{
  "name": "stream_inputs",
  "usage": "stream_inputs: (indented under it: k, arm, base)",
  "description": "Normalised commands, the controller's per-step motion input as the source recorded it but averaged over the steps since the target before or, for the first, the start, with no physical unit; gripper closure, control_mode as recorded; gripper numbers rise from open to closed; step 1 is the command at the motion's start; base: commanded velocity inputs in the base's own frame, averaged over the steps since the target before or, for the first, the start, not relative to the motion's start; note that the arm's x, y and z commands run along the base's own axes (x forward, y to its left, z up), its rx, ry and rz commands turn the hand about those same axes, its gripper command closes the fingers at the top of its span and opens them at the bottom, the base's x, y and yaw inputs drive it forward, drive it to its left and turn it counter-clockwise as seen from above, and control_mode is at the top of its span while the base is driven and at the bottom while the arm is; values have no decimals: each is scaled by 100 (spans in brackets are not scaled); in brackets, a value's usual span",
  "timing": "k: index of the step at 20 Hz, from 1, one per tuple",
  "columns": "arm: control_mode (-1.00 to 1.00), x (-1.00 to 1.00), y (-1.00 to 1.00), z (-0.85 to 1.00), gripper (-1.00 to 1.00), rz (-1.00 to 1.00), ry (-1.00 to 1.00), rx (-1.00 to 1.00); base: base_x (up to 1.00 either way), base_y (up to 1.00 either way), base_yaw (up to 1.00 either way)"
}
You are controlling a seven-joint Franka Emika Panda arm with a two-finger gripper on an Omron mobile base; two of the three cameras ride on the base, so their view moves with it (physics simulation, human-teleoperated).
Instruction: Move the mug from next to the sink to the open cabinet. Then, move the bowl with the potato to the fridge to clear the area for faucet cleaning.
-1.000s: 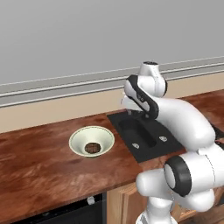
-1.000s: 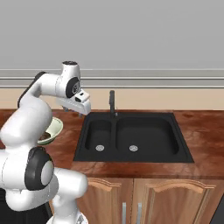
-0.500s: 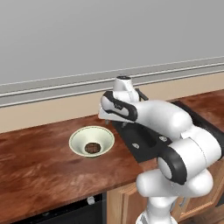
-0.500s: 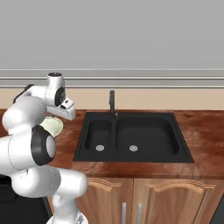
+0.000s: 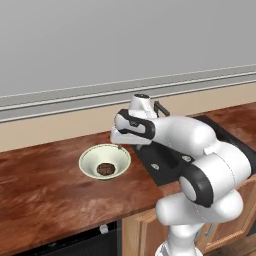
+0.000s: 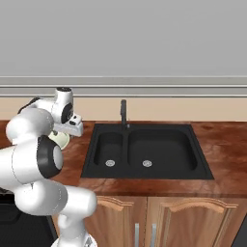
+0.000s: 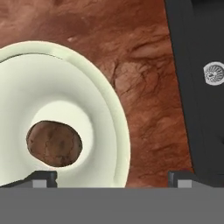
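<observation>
Item: my pincer [image 7: 113, 177]. Two dark fingertips [image 7: 41, 176] stand wide apart at the bottom of the hand view, nothing between them, nothing held. It hangs above the near rim of the bowl [image 7: 114, 131], one tip over the bowl's inside, the other over bare countertop [image 7: 148, 87] by the sink's edge.

Item: bowl [image 5: 95, 156]. On the brown countertop, just beside the sink [image 6: 159, 154], upright, pale cream inside.

Item: potato [image 7: 54, 143]. Dark brown lump lying loose at the bottom of the bowl, off-centre from my pincer's line.

Item: faucet [image 6: 123, 113]. Slim dark upright at the back of the sink, apart from my hand.

Item: mug, cabinet, fridge. Not listed among what I see here.

Risks, as I judge them:
- Closing on the rim with a shallow bite: the thin, sloped wall may slip out on lifting.
- Coming down off-line: a tip could press the rim and tip the bowl, rolling the potato out.
- Carrying tilted: the loose potato may slide over the low edge.
- Nudging sideways: the bowl could slide toward the sink basin.
</observation>
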Motion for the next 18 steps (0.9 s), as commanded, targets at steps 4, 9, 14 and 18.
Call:
stream_inputs:
  k: [4, 9, 14, 18]
  arm:
    - [-100, 0, 0, -11, -100, 2, 0, 0]
    - [-100, 0, 0, -55, -100, 0, 0, 0]
    - [-100, 0, 1, -56, -100, 0, 0, 0]
    - [-100, 0, 0, -15, -100, 0, 0, 3]
  base:
    - [0, 0, 0]
    - [0, 0, 0]
    - [0, 0, 0]
    - [0, 0, 0]
